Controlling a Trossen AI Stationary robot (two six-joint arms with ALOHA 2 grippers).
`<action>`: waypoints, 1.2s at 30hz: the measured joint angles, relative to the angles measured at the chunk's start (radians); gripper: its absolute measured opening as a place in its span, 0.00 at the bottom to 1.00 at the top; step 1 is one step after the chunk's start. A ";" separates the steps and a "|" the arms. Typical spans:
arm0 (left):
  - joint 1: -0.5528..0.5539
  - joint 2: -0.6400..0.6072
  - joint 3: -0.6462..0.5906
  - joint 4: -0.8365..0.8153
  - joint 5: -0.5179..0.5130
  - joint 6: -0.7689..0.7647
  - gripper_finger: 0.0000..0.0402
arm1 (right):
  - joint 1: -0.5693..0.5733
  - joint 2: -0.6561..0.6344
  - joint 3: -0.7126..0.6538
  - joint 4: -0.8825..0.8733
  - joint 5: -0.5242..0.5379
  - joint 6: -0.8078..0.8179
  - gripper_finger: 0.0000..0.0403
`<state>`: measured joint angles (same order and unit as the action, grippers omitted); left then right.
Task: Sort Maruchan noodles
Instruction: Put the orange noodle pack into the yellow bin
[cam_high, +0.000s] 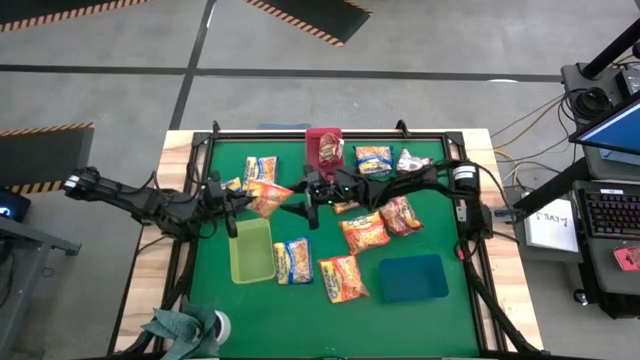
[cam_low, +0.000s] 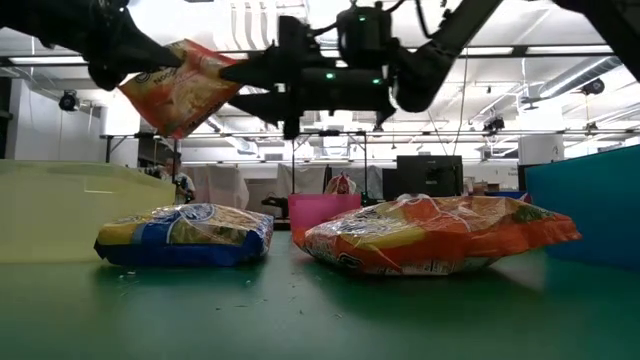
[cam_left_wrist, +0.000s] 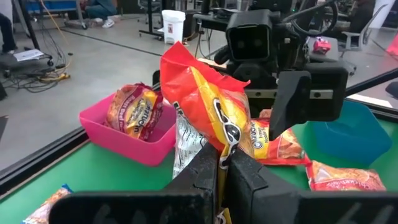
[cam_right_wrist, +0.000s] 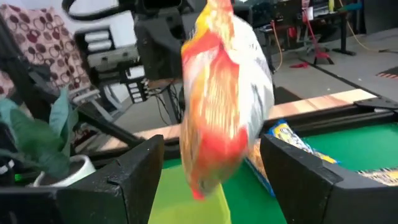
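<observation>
Maruchan noodles, held packet (cam_high: 268, 197): orange wrapper, lifted off the counter, left of centre in the high view; long axis slants, free end pointing toward the right arm.
Left claw (cam_high: 240, 203): fingers pressed together on one edge of the held packet; left wrist view shows the packet rising from between the fingers (cam_left_wrist: 205, 171).
Right claw (cam_high: 303, 197): spread wide, one finger (cam_right_wrist: 134, 171) on each side of the packet's free end, not touching it.
Other packets: several lying flat across the green counter (cam_high: 300, 310); one in the pink tray (cam_high: 323, 147), top centre.
Yellow-green tray (cam_high: 251, 250): below the held packet.
Blue tray (cam_high: 412, 277): lower right.
</observation>
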<state>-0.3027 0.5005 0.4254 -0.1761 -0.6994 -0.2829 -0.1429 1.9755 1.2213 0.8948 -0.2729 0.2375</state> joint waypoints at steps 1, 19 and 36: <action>0.000 -0.001 -0.004 0.000 0.000 0.000 0.00 | 0.000 0.014 0.021 0.001 0.000 0.003 0.63; 0.000 -0.012 0.100 -0.275 0.021 -0.108 0.03 | 0.001 0.136 0.179 -0.004 -0.031 -0.022 0.10; 0.000 -0.012 0.442 -0.579 0.007 -0.121 0.33 | 0.053 0.139 0.176 -0.039 -0.045 -0.214 0.09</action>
<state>-0.3027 0.4885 0.8675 -0.7548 -0.6921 -0.4039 -0.0897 2.1143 1.3975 0.8559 -0.3183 0.0235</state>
